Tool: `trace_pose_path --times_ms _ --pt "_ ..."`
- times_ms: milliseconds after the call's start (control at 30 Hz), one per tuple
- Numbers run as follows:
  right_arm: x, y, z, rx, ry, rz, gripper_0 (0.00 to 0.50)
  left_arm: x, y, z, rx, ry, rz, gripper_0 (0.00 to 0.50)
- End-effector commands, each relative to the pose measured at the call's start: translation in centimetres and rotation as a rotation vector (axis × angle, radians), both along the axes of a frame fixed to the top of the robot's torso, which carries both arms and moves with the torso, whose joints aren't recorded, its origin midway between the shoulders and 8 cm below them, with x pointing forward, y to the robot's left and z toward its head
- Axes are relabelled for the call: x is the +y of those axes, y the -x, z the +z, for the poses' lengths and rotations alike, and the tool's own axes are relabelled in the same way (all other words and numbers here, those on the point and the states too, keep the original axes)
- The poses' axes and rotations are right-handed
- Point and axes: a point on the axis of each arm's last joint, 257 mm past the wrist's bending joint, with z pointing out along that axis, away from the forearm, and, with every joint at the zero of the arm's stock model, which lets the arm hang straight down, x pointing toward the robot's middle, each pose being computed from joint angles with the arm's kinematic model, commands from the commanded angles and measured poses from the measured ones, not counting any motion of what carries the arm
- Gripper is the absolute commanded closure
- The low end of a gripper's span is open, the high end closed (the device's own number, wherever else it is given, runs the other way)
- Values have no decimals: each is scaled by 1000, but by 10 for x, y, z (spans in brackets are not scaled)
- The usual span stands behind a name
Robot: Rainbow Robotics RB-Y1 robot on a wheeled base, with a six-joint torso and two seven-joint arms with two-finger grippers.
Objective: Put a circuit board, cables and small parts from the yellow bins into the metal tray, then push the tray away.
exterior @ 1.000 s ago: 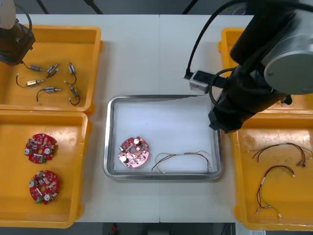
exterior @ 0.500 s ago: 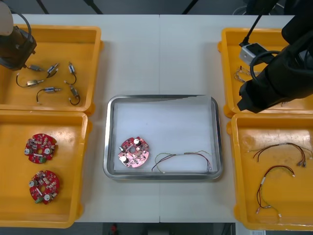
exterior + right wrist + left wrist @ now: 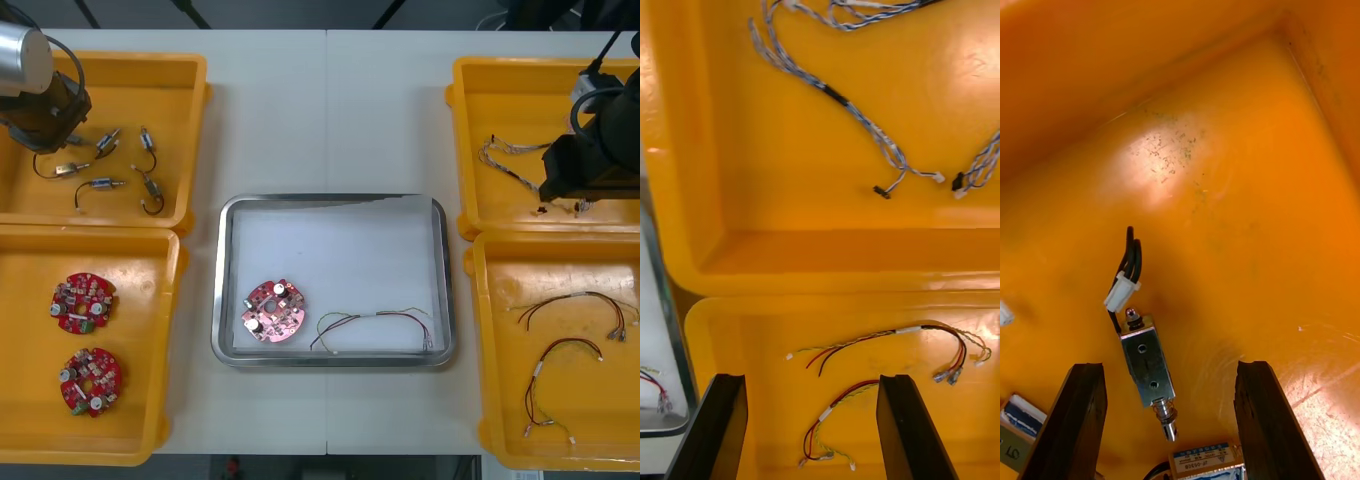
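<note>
Yellow bin (image 3: 172, 105) left of the shiny metal tray (image 3: 443, 290): left tool (image 3: 1171, 371), wide open, empty, hovers over a small boxy metal part (image 3: 1148, 360), likely light and rigid, best pinched across its body; right tool (image 3: 814, 379), right of the tray, open.

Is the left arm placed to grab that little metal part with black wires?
Probably yes: the left gripper hangs open over the small metal part, which lies uncovered on the yellow bin floor, in line between its fingers. The right gripper is over the right bins.
</note>
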Motion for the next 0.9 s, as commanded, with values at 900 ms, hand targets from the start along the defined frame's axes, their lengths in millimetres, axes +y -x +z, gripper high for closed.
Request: trace_pose_path --times_ms 900 --pt "-130 -77 18 -72 -126 -468 0 8 3 -1 32 -77 -79 0"
